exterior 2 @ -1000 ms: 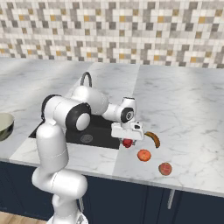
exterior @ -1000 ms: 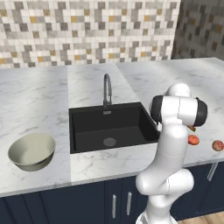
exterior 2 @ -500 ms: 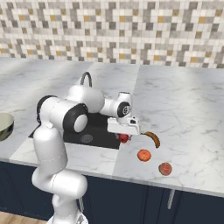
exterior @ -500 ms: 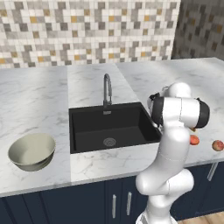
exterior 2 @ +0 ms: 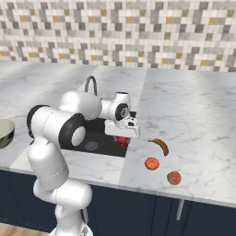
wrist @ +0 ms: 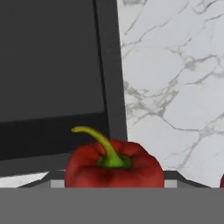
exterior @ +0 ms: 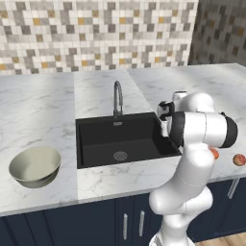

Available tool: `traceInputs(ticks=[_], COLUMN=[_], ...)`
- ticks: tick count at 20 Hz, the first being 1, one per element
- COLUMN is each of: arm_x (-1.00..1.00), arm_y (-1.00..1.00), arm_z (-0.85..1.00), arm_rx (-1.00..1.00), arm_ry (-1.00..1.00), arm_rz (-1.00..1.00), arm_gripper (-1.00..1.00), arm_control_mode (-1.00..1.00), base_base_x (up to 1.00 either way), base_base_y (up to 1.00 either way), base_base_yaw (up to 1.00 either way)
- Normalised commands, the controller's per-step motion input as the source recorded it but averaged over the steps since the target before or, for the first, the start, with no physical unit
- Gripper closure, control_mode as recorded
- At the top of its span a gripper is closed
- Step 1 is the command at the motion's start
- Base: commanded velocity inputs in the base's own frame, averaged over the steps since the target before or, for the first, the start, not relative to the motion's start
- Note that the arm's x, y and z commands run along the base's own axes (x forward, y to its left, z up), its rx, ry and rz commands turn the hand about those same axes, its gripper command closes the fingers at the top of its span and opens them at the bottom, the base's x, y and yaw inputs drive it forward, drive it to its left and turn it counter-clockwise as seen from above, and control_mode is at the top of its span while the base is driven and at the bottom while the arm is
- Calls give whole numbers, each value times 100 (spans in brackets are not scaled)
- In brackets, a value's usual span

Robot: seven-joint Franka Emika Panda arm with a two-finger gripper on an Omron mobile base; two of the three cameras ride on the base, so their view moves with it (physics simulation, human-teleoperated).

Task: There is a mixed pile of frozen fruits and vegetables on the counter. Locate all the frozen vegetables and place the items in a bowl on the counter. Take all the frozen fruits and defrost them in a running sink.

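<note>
My gripper (exterior 2: 122, 137) is shut on a glossy red vegetable (wrist: 114, 165) with a green stem. It hangs over the right rim of the black sink (exterior: 111, 140), just left of the marble counter (exterior 2: 193, 124). In the hand view the sink's dark wall is on the left and white marble on the right. A curved yellow-orange banana (exterior 2: 159, 146), an orange-red piece (exterior 2: 151, 163) and a reddish-peach ball (exterior 2: 174, 177) lie on the counter right of the gripper. The beige-grey bowl (exterior: 34, 166) stands far left of the sink, with nothing in it.
A tall curved grey faucet (exterior: 117, 97) rises behind the sink, and no water shows running from it. A mosaic tile wall backs the counter. Dark navy cabinets (exterior 2: 138, 209) run below the counter's front edge.
The gripper has carried the red vegetable left, away from the other food items, to the sink's right rim. The three items on the counter have not moved.
</note>
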Motion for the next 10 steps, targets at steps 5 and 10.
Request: traceInputs(ticks=[5, 10], arm_x=[-12, -5], arm_y=[35, 43], arm_z=[25, 23], arm_rx=[-1, -2], arm_ry=[-3, 0], arm_rz=[2, 6], arm_gripper=[100, 100], arm_control_mode=[-100, -100], base_base_x=[0, 0], base_base_y=[0, 0], base_base_yaw=[0, 0])
